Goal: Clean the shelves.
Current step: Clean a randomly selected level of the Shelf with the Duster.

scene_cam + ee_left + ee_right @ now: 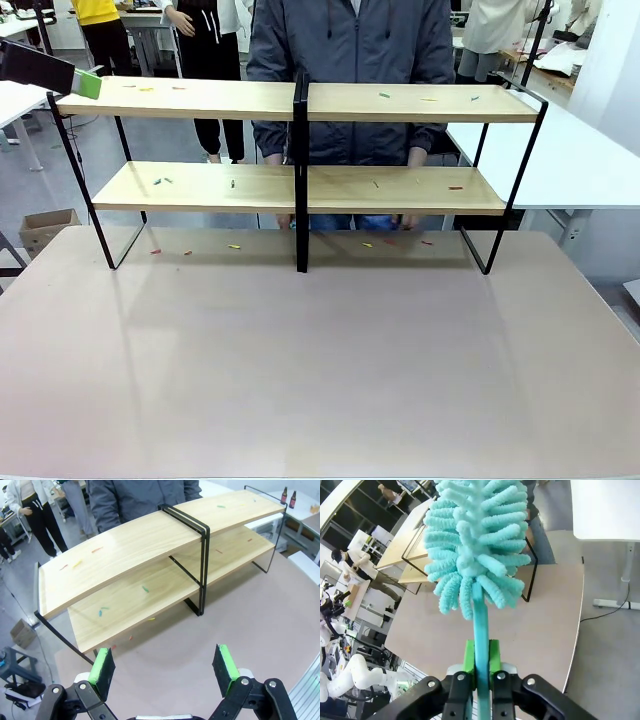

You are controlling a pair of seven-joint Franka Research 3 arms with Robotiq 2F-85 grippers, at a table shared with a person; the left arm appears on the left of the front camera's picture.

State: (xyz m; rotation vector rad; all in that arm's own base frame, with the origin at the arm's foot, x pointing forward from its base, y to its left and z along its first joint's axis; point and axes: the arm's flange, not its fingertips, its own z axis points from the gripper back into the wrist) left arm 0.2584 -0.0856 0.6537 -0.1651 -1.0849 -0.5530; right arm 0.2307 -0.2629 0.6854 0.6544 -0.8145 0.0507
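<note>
Two light-wood shelves (200, 98), thin black frames (301, 200), coloured scraps (384, 95) strewn across

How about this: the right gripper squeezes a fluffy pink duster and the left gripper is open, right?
Not pink. The right wrist view shows the right gripper shut on a fluffy turquoise duster; the left gripper is open.

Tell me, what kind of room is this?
Probably a robotics lab or test workshop: wooden shelves strewn with coloured scraps stand on a table, robot jaws clamp a fluffy teal duster, and people stand among plain white worktables.
</note>
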